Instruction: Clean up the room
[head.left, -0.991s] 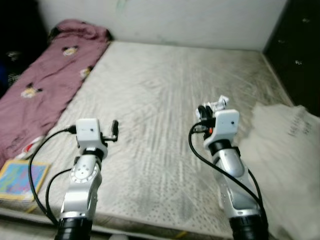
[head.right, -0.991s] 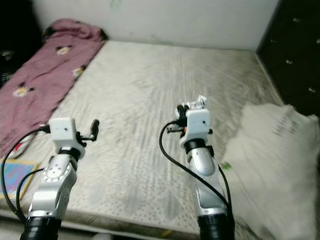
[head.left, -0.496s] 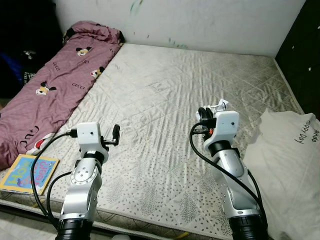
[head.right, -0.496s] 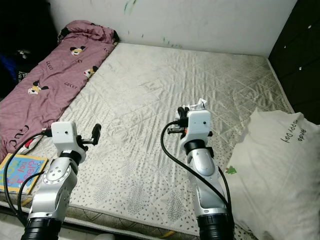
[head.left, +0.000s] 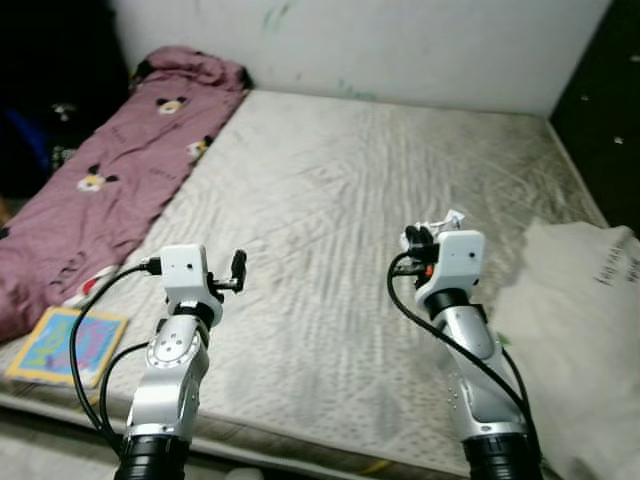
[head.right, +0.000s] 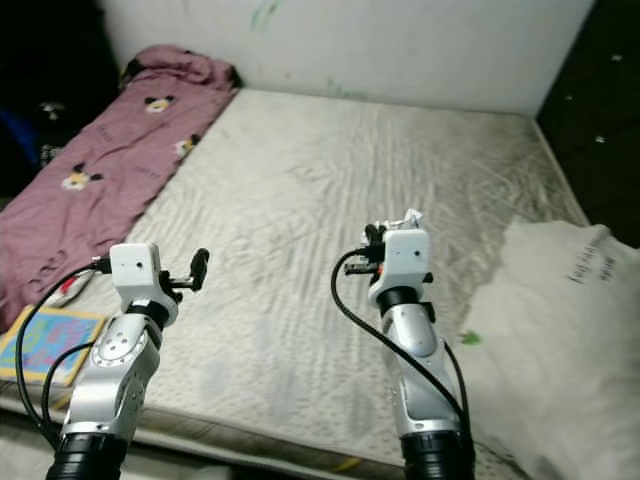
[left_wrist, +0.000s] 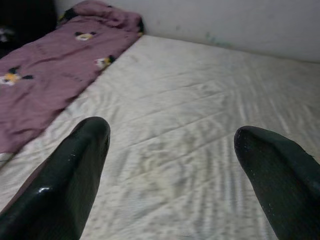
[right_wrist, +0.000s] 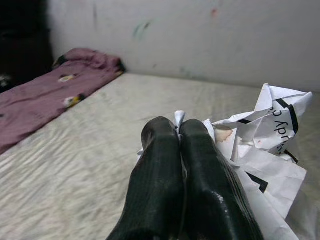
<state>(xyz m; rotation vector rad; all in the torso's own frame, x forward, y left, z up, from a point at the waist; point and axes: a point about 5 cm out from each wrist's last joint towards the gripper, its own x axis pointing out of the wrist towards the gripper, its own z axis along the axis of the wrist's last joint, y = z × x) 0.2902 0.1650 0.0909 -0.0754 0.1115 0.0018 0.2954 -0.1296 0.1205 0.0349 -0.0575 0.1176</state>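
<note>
Left eye view: our right gripper (head.left: 418, 240) holds crumpled paper (head.left: 447, 219) above the mattress (head.left: 330, 190).
Right eye view: our left gripper (head.right: 200, 264) hovers over the mattress's near edge.
Left wrist view: fingers (left_wrist: 65, 180) spread, nothing between.
Right wrist view: fingers (right_wrist: 160, 190) pressed together, pinching the paper.

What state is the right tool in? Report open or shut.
Shut. The right tool has its two black fingers pressed together, pinching a crumpled white paper above the mattress.
</note>
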